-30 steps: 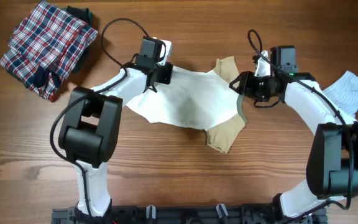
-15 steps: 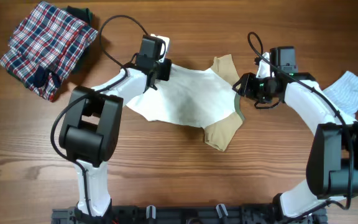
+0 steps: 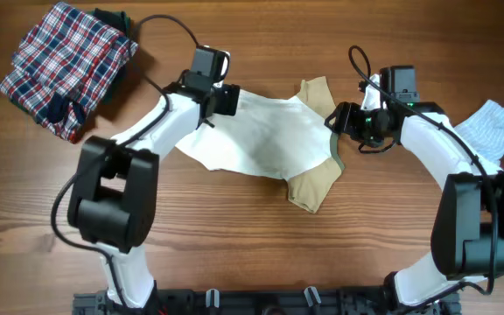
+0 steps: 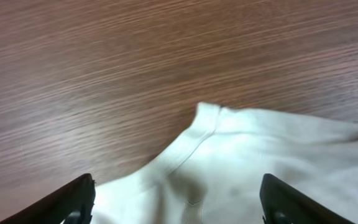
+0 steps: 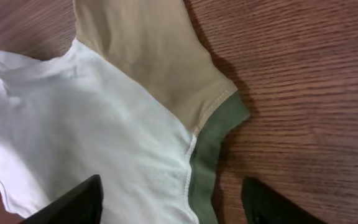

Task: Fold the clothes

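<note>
Overhead, the top lies spread on the desk. The left gripper and right gripper both gape wide at its edges, holding nothing.

A brown wooden tabletop fills the overhead view, its grain running from the left edge to the right in darker and lighter streaks. A black rail lies along the near edge. The light is soft and even, leaving faint shadows and a pale sheen on the wood.
</note>
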Controlling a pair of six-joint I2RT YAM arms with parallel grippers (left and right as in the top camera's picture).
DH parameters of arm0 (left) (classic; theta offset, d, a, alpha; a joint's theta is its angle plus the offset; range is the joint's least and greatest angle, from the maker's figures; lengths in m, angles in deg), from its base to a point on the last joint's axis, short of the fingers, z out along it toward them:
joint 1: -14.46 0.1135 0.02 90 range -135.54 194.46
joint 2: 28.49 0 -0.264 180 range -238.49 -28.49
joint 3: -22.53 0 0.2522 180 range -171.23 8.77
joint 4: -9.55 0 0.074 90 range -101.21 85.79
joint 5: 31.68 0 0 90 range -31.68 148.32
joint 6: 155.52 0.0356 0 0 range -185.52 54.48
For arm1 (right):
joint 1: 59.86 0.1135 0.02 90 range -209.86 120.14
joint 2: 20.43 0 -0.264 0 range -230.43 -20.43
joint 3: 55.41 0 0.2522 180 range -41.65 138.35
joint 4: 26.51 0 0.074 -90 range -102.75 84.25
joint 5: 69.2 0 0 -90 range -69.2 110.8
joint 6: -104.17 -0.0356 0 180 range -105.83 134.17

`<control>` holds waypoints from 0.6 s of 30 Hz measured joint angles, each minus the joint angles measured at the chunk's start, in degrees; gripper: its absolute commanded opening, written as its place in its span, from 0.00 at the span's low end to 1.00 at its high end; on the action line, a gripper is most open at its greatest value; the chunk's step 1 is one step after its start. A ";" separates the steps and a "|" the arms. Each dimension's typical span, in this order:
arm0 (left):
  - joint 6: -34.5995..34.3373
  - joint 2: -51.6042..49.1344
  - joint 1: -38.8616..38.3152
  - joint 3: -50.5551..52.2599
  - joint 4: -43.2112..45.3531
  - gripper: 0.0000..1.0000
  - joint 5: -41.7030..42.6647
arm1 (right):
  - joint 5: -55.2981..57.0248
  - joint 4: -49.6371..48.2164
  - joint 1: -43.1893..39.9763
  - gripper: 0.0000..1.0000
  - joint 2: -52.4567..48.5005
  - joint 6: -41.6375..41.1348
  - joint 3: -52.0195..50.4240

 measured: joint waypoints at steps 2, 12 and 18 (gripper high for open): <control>-0.66 1.03 0.52 0.00 -1.68 0.97 -0.70 | 0.00 0.02 0.00 0.81 0.00 0.02 0.00; -8.35 4.68 9.18 -0.02 -11.37 1.00 2.12 | -0.44 -0.09 0.00 0.91 0.00 2.14 0.00; -9.75 4.68 17.57 0.00 -13.46 1.00 9.73 | 0.04 -1.07 0.00 0.92 0.00 2.16 0.00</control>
